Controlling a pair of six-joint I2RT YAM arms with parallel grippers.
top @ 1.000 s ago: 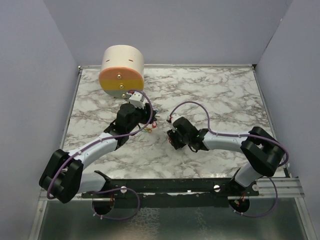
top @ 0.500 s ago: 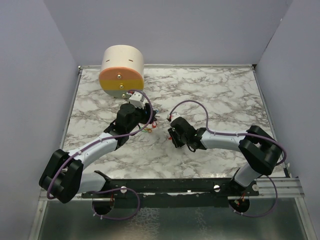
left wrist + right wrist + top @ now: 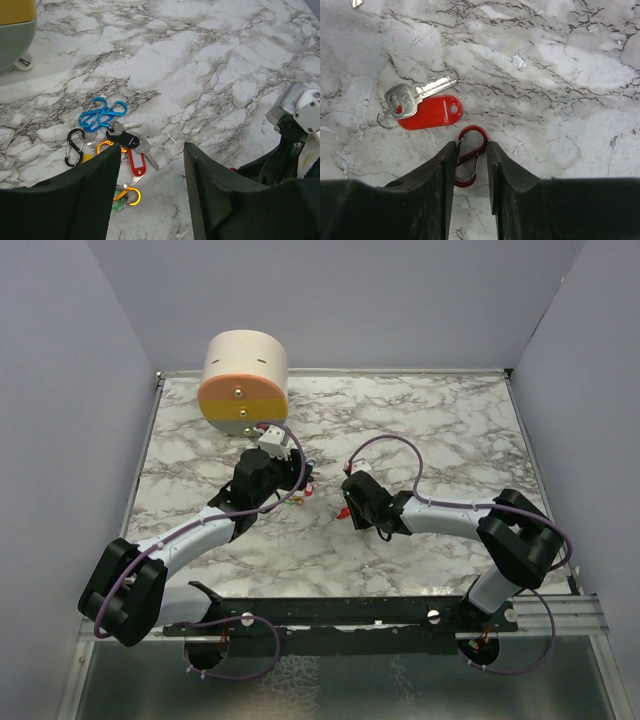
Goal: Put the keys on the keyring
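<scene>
In the left wrist view a pile of keys lies on the marble: two blue clips [image 3: 102,114], a black clip [image 3: 75,146], a black tag [image 3: 122,138], a red tag [image 3: 136,162], and an orange clip [image 3: 131,196]. My left gripper [image 3: 152,150] hovers open and empty just left of the pile, and it shows in the top view [image 3: 300,483]. In the right wrist view my right gripper [image 3: 470,146] is closed on a red S-shaped clip [image 3: 473,127], both fingers touching it, low over the table. A red tag [image 3: 432,112] with a silver key [image 3: 412,97] lies just beyond it.
The big cream-and-orange cylinder [image 3: 243,383] stands at the back left, behind the left gripper. The right gripper [image 3: 345,508] is close to the right of the key pile [image 3: 308,485]. Purple walls close in the marble table [image 3: 450,430].
My right gripper has moved a little right and away from the bases. The left arm has hardly moved.
</scene>
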